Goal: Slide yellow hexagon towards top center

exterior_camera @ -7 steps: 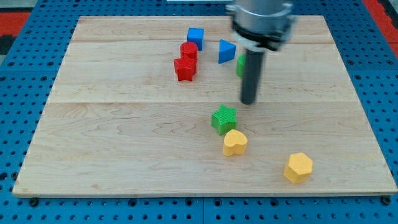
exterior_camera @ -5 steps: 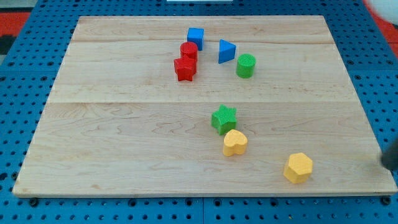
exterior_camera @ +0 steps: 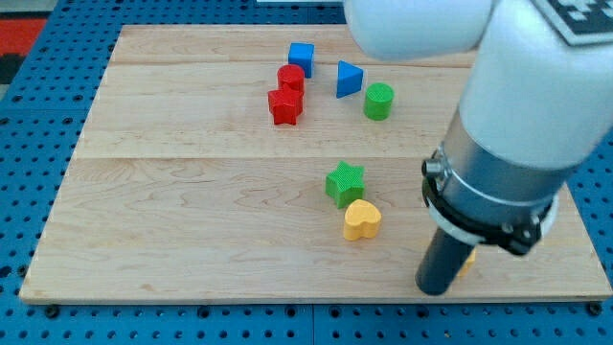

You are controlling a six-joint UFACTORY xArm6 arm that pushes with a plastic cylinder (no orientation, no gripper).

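The yellow hexagon (exterior_camera: 467, 259) lies near the board's bottom right. It is almost wholly hidden behind my rod and arm; only a yellow sliver shows at the rod's right side. My tip (exterior_camera: 436, 288) rests on the board at the hexagon's lower left, right against it. The arm's big white and grey body fills the view's right and top.
A yellow heart (exterior_camera: 361, 219) and a green star (exterior_camera: 345, 183) sit left of my tip. Near the top centre are a blue cube (exterior_camera: 301, 57), a red cylinder (exterior_camera: 291, 78), a red star (exterior_camera: 284, 105), a blue triangle (exterior_camera: 349, 79) and a green cylinder (exterior_camera: 378, 101). The wooden board (exterior_camera: 172, 192) lies on blue pegboard.
The rod stood by the green cylinder, then left the view to the right. Now it has come down at the bottom right, covering the yellow hexagon. No block has visibly moved.
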